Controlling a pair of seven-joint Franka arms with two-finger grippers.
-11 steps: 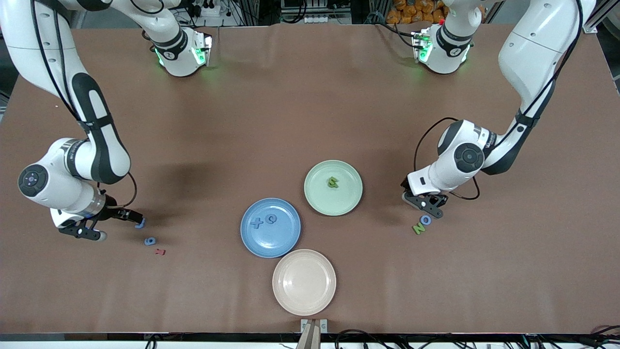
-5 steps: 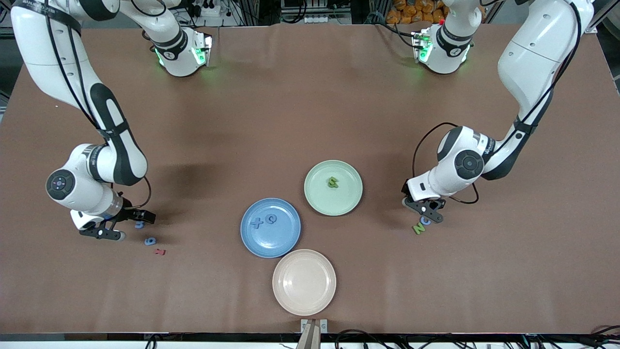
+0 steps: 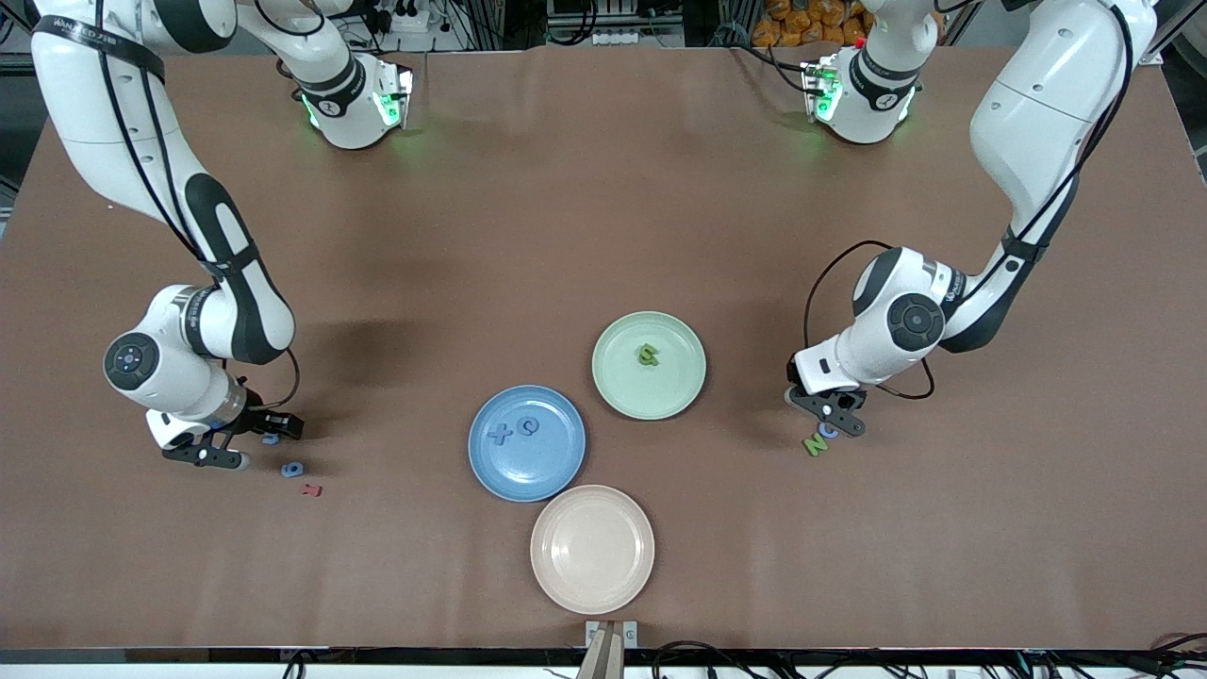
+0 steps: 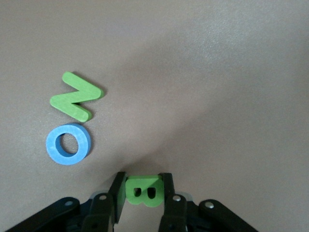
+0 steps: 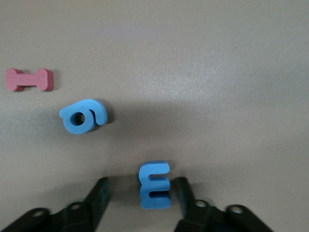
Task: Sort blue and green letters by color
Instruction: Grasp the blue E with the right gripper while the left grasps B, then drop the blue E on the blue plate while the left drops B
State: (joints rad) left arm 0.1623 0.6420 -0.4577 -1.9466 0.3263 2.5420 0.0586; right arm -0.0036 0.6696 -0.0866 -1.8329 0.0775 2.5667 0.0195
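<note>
Left claw [image 3: 827, 415] is hanging low over the worktop [image 3: 603, 189] toward the left arm's end in the front view, just above a green N [image 3: 815, 444] and a blue O [image 3: 829, 429]. Right claw [image 3: 247, 441] is sitting low at the right arm's end, a blue E [image 3: 272, 438] between its fingers, with a blue 6 [image 3: 293, 469] and a red I [image 3: 311, 489] lying nearer the camera. Mid-worktop, a blue plate [image 3: 490, 471] is carrying two blue letters [image 3: 514, 430], a green plate [image 3: 679, 377] is carrying one green letter [image 3: 647, 355], and a beige plate [image 3: 592, 548] is lying nearest the camera.

Left wrist view: the left claw [image 4: 143, 193] is gripping a green B [image 4: 143, 190], both fingers [image 4: 117, 195] pressing its sides; the green N [image 4: 76, 95] and blue O [image 4: 68, 144] are lying just beside each other on the worktop.

Right wrist view: the right claw [image 5: 141, 194] is standing spread wide, the blue E [image 5: 154, 184] lying between its fingers [image 5: 100, 193], touching neither. Blue 6 [image 5: 83, 116] and red I [image 5: 29, 79] are lying apart from it.
</note>
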